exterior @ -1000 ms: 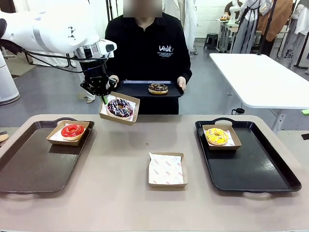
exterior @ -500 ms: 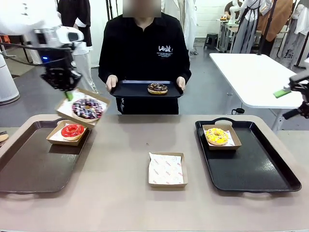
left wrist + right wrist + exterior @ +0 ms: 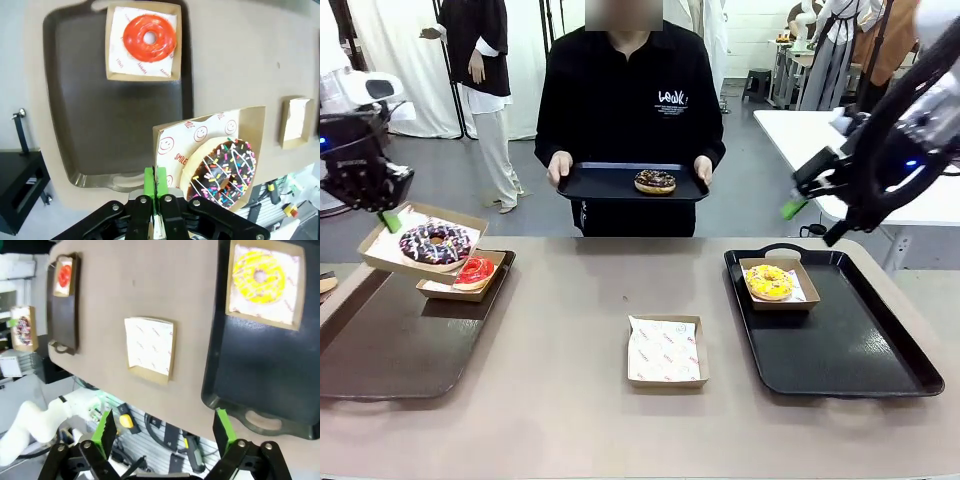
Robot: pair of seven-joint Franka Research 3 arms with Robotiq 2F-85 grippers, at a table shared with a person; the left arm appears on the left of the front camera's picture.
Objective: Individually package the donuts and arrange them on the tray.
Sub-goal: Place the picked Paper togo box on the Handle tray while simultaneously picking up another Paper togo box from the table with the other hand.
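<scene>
From across the bench (image 3: 570, 400), the left hand (image 3: 382, 205) hangs at 9 o'clock, pinching the rim of a carton (image 3: 380, 252) with the purple-sprinkled chocolate donut (image 3: 433, 243) inside. The carton is lifted above the near end of the left tray (image 3: 390, 350), partly in front of the red donut (image 3: 475, 270), which sits in its own carton at the far end. Toward 3 o'clock the right hand (image 3: 817, 212) is in the air above the right tray (image 3: 850, 355) – the yellow donut (image 3: 769, 281) lies boxed at that tray's far end. An empty carton (image 3: 665, 350) rests mid-bench. At 12 o'clock a person holds a small tray (image 3: 610, 185) carrying the pale-sprinkled chocolate donut (image 3: 655, 181).

The left wrist view has the green pads pressed together on the carton's paper-lined edge, the donut at 4 o'clock and the red one at 12.

In the right wrist view the fingers are spread wide with nothing between them – yellow donut at 1 o'clock, empty carton near centre.
</scene>
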